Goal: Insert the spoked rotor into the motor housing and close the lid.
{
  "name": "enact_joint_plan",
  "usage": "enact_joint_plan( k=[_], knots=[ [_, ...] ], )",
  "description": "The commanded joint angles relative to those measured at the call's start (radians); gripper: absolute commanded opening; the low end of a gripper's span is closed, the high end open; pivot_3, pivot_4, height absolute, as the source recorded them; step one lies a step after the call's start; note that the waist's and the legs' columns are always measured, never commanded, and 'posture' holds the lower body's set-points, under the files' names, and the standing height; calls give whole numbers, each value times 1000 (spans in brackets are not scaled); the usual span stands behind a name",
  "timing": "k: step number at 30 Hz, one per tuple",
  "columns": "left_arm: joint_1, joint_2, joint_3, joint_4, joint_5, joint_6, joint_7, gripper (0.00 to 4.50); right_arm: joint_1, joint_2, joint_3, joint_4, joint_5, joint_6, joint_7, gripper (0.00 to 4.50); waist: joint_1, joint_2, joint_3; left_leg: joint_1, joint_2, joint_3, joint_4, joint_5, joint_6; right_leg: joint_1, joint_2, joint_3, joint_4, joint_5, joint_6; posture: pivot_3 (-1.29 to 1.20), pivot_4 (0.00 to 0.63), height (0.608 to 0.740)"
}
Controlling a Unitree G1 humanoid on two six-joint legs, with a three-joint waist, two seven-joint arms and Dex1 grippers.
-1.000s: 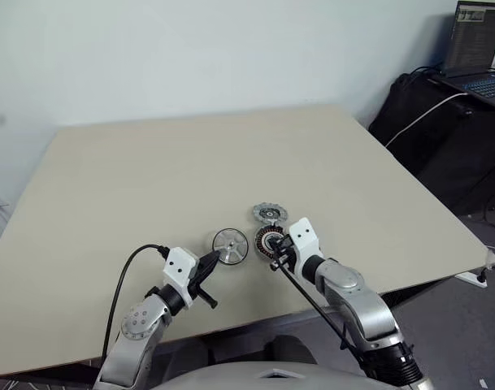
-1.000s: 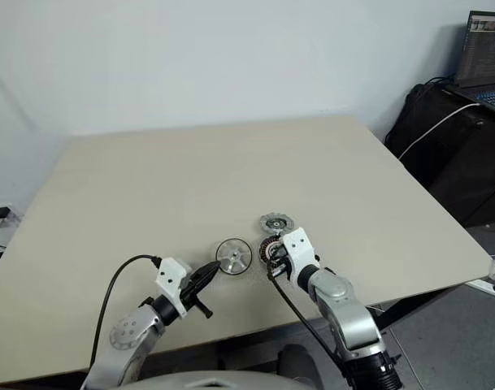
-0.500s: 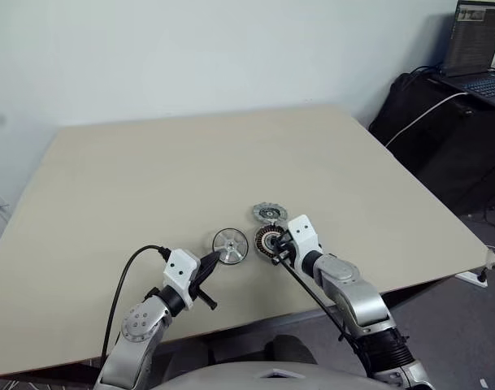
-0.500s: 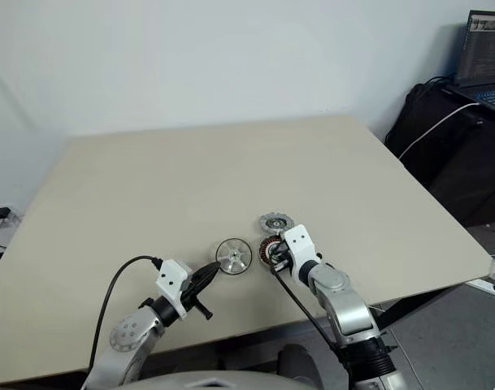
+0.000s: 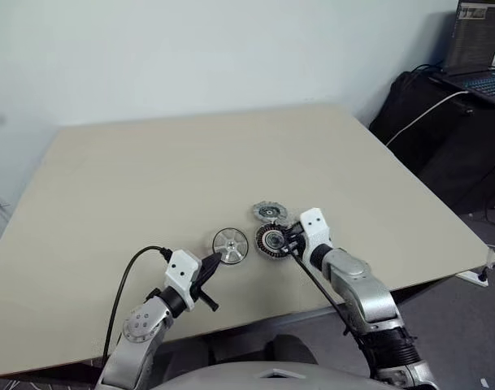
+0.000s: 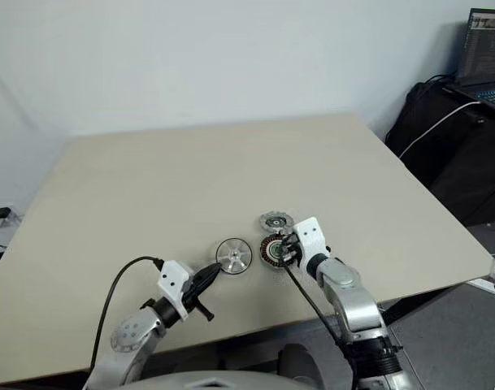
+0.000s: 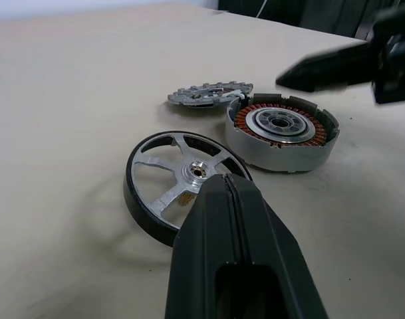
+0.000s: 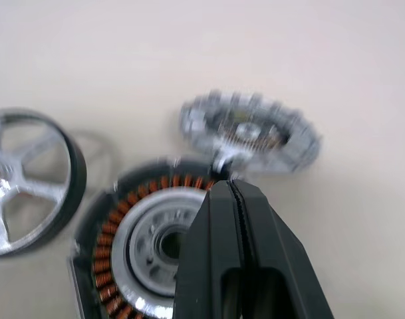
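The shiny silver spoked rotor with a dark rim [image 7: 179, 183] rests tilted on the table. Just beside it sits the round silver-walled motor housing [image 7: 280, 130], open side up, with copper-brown windings around a silvery centre. The small grey scalloped lid [image 7: 207, 94] lies flat behind the housing, touching it.

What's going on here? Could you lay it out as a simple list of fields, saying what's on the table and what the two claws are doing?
surface: beige table
spoked rotor: tilted on the table, apart from the housing
motor housing: open, copper windings showing, nothing inside
lid: beside the housing on its far side, rim at the housing's edge
left gripper: shut, empty, tip at the rotor's near edge
right gripper: shut, empty, over the housing's right edge
task progress: rotor not yet inserted, lid not yet on
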Motion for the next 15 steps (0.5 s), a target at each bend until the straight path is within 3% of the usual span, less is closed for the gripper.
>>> enact_joint_plan(
  k=[1,10,15],
  knots=[
    [-6,-6,-4,-29,-8,-7,4,0,-1,0,-12,-47,11,-20,1,39,-1,0,0,0,0,0,0,0,0,0,0,0,0,0,0,0,0,740],
    [-4,-9,-7,-62,-10,12,19,0,-29,22,58,15,-26,-35,0,39,-4,0,0,1,0,0,0,0,0,1,0,0,0,0,0,0,0,740],
    [9,-30,21,-115,-45,60,57,0,-6,22,32,-32,-8,-29,-1,39,-4,0,1,0,0,0,0,0,0,0,-1,0,0,0,0,0,0,740]
  ],
)
